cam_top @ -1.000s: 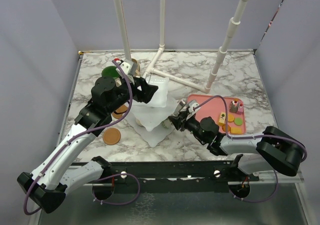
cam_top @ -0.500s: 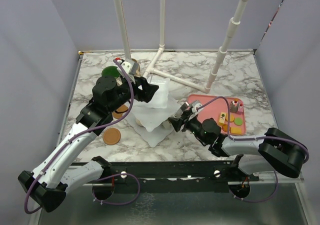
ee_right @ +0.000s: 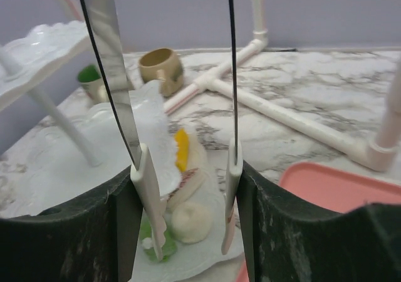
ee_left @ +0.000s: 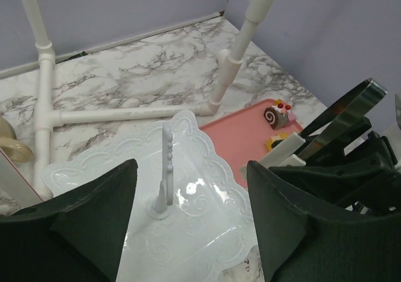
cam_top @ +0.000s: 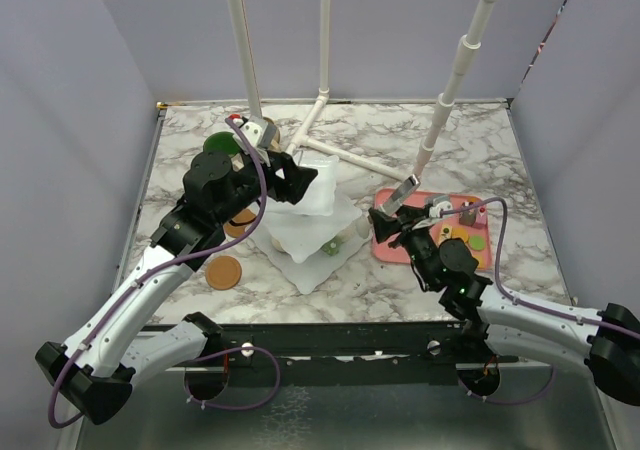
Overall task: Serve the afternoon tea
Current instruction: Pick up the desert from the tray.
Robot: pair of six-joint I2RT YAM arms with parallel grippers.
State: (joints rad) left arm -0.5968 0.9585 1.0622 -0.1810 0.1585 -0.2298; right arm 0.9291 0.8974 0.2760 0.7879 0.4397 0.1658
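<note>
The white tiered stand (cam_top: 305, 232) stands mid-table. My left gripper (cam_top: 300, 182) is open, its fingers on either side of the top plate (ee_left: 188, 219) and its post (ee_left: 164, 169). My right gripper (cam_top: 385, 220) is over the pink tray's left edge and holds metal tongs (ee_right: 232, 150) with white ends. The tongs' arms are apart and empty. On the lower plate (ee_right: 207, 257) lie a green pastry (cam_top: 328, 249), a cream one (ee_right: 191, 222) and a yellow one (ee_right: 182, 149). More pastries (cam_top: 443, 235) lie on the tray. The green-lined mug (cam_top: 215, 145) and the beige mug (cam_top: 262, 130) stand at the back left.
The pink tray (cam_top: 452, 200) lies right of the stand. Two brown coasters (cam_top: 224, 271) lie left of the stand. A white pipe frame (cam_top: 325, 100) rises from the back of the marble table. Grey walls close in both sides.
My right gripper has drawn back to the right from the lower plate to the tray's left edge. A green pastry now shows on the lower plate. The left gripper has not moved.
</note>
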